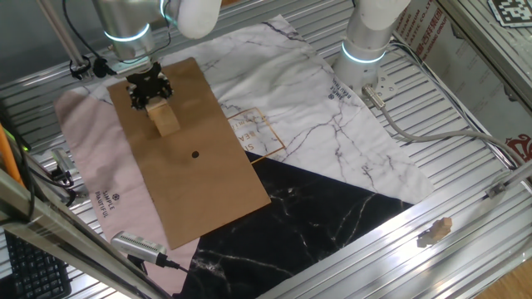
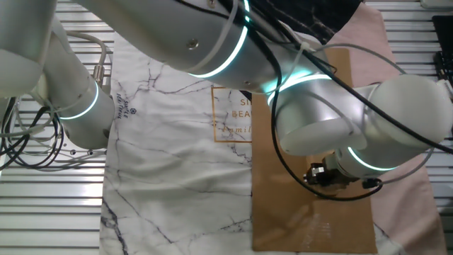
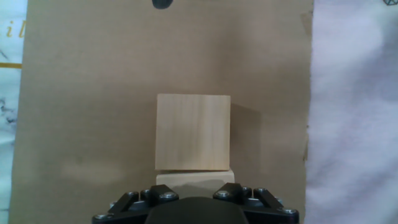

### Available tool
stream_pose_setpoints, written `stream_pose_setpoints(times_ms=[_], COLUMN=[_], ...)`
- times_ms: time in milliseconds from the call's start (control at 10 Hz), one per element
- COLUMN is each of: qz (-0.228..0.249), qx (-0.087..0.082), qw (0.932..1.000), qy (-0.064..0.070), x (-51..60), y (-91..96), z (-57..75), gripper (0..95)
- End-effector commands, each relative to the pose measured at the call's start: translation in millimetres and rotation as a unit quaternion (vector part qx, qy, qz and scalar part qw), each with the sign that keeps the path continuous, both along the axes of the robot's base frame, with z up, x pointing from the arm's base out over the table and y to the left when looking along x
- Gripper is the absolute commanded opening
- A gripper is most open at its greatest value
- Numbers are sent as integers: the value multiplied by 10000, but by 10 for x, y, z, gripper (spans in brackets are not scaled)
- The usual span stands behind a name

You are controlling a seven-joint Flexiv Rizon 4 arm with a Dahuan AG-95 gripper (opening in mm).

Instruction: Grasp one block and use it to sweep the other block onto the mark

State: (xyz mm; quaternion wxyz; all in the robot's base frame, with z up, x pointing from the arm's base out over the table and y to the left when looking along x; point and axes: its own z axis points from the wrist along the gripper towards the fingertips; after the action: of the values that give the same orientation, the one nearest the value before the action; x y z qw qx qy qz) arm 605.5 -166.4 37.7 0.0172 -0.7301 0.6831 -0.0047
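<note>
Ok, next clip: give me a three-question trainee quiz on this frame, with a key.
1. True or false: the hand is empty.
2. In the hand view, the loose block lies between the held block and what? A) the black dot B) the orange square C) the pink cloth
3. Fill in: both blocks and the dot sit on the brown ____.

Key:
1. False; it is closed on a block.
2. A.
3. Sheet.
</note>
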Motion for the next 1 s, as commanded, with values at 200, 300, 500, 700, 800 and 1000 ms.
stream_pose_setpoints(times_ms=[200, 300, 500, 700, 800, 1000], qz=[8, 9, 10, 4, 2, -14], qx=[22, 10, -12, -29, -46, -50], qw=[10000, 10000, 10000, 10000, 10000, 10000], qy=[-6, 2, 7, 20, 20, 21], x=[27, 38, 55, 84, 89, 107], y=[21, 38, 83, 168, 189, 243], z=[-21, -20, -7, 18, 24, 34], gripper=[0, 0, 0, 0, 0, 0])
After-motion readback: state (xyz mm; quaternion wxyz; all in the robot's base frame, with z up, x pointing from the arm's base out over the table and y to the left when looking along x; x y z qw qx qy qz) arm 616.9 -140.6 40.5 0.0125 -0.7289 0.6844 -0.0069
